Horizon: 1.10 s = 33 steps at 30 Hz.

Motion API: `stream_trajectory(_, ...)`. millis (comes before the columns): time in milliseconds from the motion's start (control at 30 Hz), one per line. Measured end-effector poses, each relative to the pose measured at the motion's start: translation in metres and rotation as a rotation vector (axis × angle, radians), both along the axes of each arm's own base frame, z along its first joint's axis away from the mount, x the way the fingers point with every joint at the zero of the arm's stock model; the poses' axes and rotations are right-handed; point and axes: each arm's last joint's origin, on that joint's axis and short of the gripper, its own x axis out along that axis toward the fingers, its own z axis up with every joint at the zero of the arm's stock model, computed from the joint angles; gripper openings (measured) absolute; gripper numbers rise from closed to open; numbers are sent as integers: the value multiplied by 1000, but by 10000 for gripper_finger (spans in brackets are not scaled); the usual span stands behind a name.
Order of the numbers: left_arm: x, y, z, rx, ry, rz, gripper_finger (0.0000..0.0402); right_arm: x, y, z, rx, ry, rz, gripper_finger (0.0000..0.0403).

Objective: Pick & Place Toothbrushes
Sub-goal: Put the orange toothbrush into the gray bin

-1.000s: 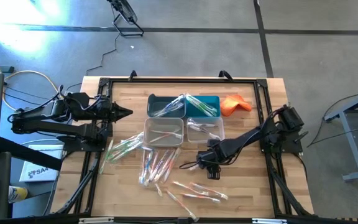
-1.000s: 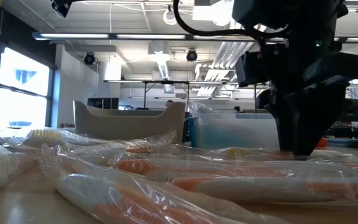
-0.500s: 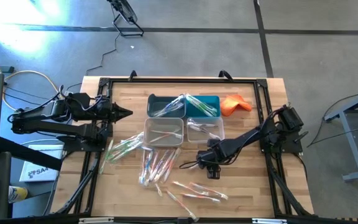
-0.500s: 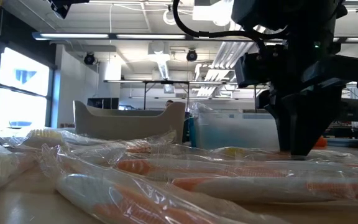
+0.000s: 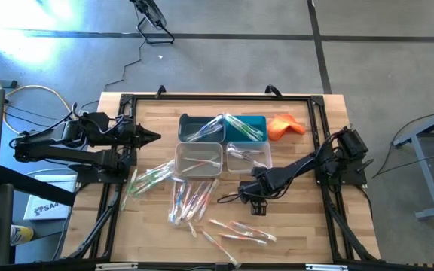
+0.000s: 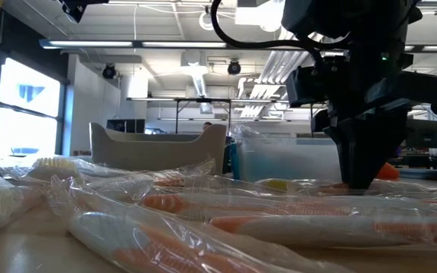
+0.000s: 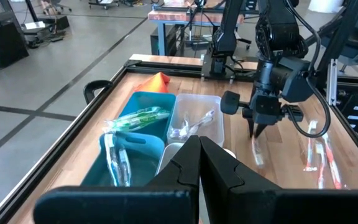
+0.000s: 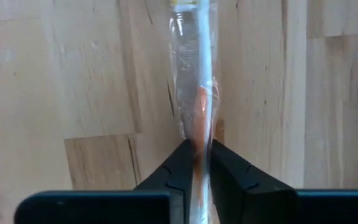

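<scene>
Low view, nearest the lens: wrapped toothbrushes (image 6: 203, 220) lie in a crinkled heap across the bottom of the frame, orange-pink handles showing through clear wrappers. Behind them, right of centre, the right tool (image 6: 361, 180) comes down from above with its tips at tabletop level.

Right wrist view: the right tool (image 8: 196, 163) has its two fingers (image 8: 176, 167) pinched nearly together on one wrapped toothbrush (image 8: 192, 106), orange handle, lying lengthwise on the wooden tabletop (image 8: 73, 74).

High view: the right tool (image 5: 259, 209) sits right of centre in the lower half of the tabletop (image 5: 307, 233). Loose toothbrushes lie in three groups: one at lower centre (image 5: 239, 232), one at centre (image 5: 188, 199), one at left centre (image 5: 148, 179). Above them stand four bins in a block: a clear bin (image 5: 199, 159) and a second clear bin (image 5: 249, 158) in front, a dark teal bin (image 5: 199, 126) and a blue bin (image 5: 247, 129) behind, each holding some toothbrushes. An orange cloth (image 5: 286, 125) lies just right of the blue bin.

The left tool (image 5: 154, 137) hangs at the tabletop's left edge, pointing toward the bins. Left wrist view: its fingers (image 7: 199, 163) meet with no gap, holding nothing, with the bins and the right arm beyond.
</scene>
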Motion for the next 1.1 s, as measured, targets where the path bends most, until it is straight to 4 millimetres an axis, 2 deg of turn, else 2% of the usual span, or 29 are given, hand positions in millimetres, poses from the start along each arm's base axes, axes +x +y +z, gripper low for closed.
stream_trajectory(233,0,0,0,0,0,0,0,0,0,0,3,0,1,16)
stream_trajectory(600,0,0,0,0,0,0,0,-1,1,7,27,-22,6,12)
stream_trajectory(867,0,0,0,0,-2,0,0,-4,-3,38,62,-129,-2,11)
stream_trajectory(1100,0,0,1,-47,-21,11,0,-6,-16,81,54,-348,-68,11)
